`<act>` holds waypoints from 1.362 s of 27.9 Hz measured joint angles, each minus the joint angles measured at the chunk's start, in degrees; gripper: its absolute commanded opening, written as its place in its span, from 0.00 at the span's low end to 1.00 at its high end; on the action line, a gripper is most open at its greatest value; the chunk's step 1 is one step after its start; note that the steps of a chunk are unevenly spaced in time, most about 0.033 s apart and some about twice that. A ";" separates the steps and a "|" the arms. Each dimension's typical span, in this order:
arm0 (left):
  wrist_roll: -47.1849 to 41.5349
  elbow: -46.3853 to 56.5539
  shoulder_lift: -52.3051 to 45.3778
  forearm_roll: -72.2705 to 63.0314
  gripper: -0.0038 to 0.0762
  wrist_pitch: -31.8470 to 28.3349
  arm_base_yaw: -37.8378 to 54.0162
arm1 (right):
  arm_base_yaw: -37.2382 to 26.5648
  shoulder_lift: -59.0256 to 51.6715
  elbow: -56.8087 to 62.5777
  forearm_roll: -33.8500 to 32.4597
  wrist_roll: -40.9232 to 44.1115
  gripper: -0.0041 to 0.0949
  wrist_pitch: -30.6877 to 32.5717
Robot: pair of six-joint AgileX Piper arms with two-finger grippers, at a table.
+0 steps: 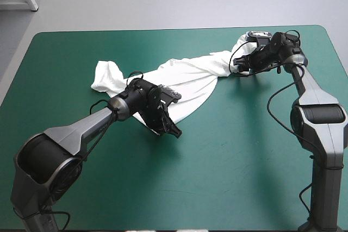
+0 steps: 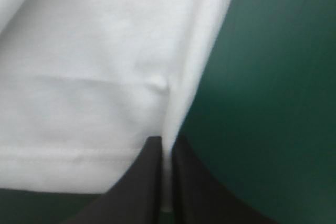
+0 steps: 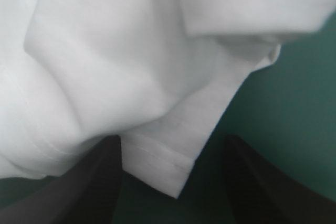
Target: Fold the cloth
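The white T-shirt [image 1: 185,82] lies stretched and twisted across the teal-green table, one bunched end at the far right, a sleeve at the left. My left gripper [image 1: 173,129] sits at the shirt's near hem, shut on the T-shirt; in the left wrist view its black fingers [image 2: 149,182] pinch a fold of the white T-shirt [image 2: 94,77] by the stitched hem. My right gripper [image 1: 239,64] is at the twisted far-right end. In the right wrist view it [image 3: 173,182] stands open, a hemmed corner of the T-shirt [image 3: 157,166] lying between its fingers [image 3: 89,187].
Bare teal-green table [image 1: 239,156] spreads across the near half and right of the shirt. The table's far edge [image 1: 163,30] runs behind the shirt. The right arm's body [image 1: 321,118] stands at the right edge.
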 measured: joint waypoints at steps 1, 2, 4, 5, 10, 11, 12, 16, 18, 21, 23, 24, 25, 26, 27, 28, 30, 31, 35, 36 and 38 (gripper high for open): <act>0.00 0.00 0.00 0.16 0.07 0.00 0.00 | 0.28 0.12 0.00 0.23 -0.02 0.28 -0.21; 0.00 0.00 0.00 0.22 0.07 0.00 0.00 | 0.64 0.18 0.00 0.38 -0.07 0.14 -0.32; 0.00 0.00 0.00 0.33 0.07 -0.04 0.00 | 0.95 0.42 0.00 0.71 -0.07 0.03 -0.51; 0.00 0.00 0.00 0.33 0.07 -0.21 0.00 | 0.95 0.48 0.00 0.87 -0.01 0.02 -0.60; -0.06 0.00 -0.13 1.06 0.07 -0.19 -0.19 | 1.00 0.38 -1.82 0.87 0.67 0.02 0.63; -0.24 0.00 -0.28 1.50 0.07 -0.25 -0.31 | 1.00 0.25 -2.52 0.87 0.85 0.02 1.05; -0.70 0.18 -0.62 2.21 0.07 -0.48 -0.45 | 1.00 -0.15 -3.81 0.87 0.99 0.02 1.72; -4.24 1.41 -3.02 5.94 0.07 -2.01 -1.11 | 1.00 -2.27 -9.00 0.82 2.24 0.02 3.76; -6.26 2.28 -4.35 10.32 0.07 -2.50 -1.24 | 1.00 -3.98 -12.33 0.70 3.23 0.02 4.64; -10.16 2.98 -8.45 19.37 0.07 -0.95 -0.82 | 1.00 -6.56 -17.66 0.19 4.45 0.02 6.30; -12.15 1.88 -12.94 24.11 0.07 0.51 -0.76 | 1.00 -8.68 -20.62 -0.34 5.37 0.02 7.33; -12.59 0.68 -14.77 25.80 0.07 1.24 -0.76 | 1.00 -9.84 -22.13 -0.84 5.79 0.02 7.87; -13.01 -0.89 -17.46 28.16 0.07 2.39 -0.76 | 1.00 -11.08 -23.60 -1.42 6.11 0.02 8.32; -13.14 -2.79 -19.13 29.61 0.07 3.13 -0.76 | 1.00 -12.15 -24.74 -2.06 6.43 0.02 8.75; -13.24 -4.50 -20.72 31.03 0.07 3.97 -0.76 | 1.00 -13.54 -26.13 -2.98 6.93 0.02 9.04; -13.44 -7.42 -22.90 32.87 0.07 5.21 -0.76 | 1.00 -14.95 -27.45 -4.13 7.51 0.02 9.28; -13.50 -12.48 -25.71 35.59 0.07 7.06 -0.76 | 1.00 -17.72 -29.80 -6.34 8.25 0.02 9.59; -13.31 -15.56 -27.03 37.18 0.07 7.99 -0.76 | 1.00 -19.33 -30.77 -7.66 8.47 0.02 9.69; -9.35 -28.84 -30.42 43.03 0.07 11.89 -0.76 | 1.00 -25.72 -32.89 -13.12 8.91 0.02 9.63; -8.13 -32.55 -30.90 44.73 0.07 12.80 -0.76 | 1.00 -27.38 -33.17 -14.87 8.99 0.02 9.45; -5.98 -39.26 -31.39 47.85 0.07 14.51 -0.76 | 1.00 -30.30 -33.39 -18.33 9.55 0.02 8.90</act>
